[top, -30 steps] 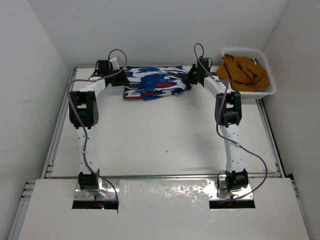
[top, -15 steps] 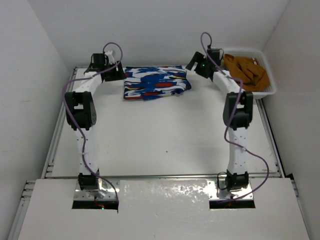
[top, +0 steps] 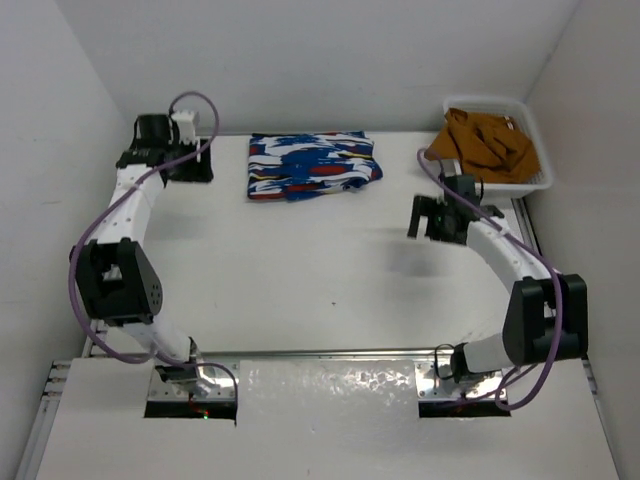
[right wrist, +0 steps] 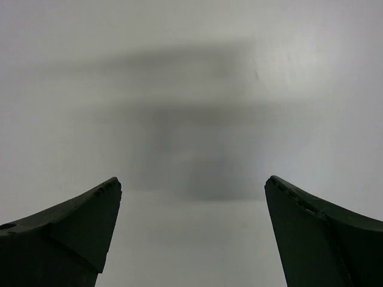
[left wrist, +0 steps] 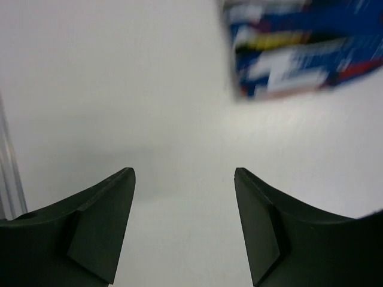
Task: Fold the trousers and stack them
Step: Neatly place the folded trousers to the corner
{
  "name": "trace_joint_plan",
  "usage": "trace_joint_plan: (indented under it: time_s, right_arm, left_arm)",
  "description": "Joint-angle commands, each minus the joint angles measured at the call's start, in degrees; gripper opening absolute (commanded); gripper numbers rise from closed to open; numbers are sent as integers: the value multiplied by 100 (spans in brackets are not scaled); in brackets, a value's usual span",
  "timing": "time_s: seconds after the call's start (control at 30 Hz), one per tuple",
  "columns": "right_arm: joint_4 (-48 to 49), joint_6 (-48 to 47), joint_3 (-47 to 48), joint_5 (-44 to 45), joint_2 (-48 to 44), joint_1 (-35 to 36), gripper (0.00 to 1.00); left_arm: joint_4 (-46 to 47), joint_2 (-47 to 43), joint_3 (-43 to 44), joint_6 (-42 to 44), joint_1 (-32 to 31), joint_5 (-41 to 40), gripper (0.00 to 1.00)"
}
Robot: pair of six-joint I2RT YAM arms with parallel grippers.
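The trousers (top: 311,166), royal blue with white, red and yellow patches, lie folded into a flat rectangle at the back middle of the table. The left wrist view shows their corner (left wrist: 302,51) blurred at the upper right. My left gripper (top: 196,168) hangs to the left of them, apart from the fabric, open, with bare table between its fingers (left wrist: 185,179). My right gripper (top: 428,217) is over the table right of centre, in front of the basket, open wide (right wrist: 192,185) and holding nothing.
A white basket (top: 535,160) at the back right corner holds a rumpled mustard-brown garment (top: 488,142). Metal rails (top: 108,300) run along the table's left and right sides. White walls close in on three sides.
Both grippers have let go of the trousers and pulled away: the left swung out to the left, the right came forward and right. Both opened. The folded trousers stay put.
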Motion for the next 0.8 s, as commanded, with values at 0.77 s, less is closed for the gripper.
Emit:
trace_joint_plan:
  time_s: [0.77]
  right_arm:
    - [173,-205,-1837,986,-1370,-40,99]
  left_arm:
    - [55,-1497,-3573,193,541,-586,65]
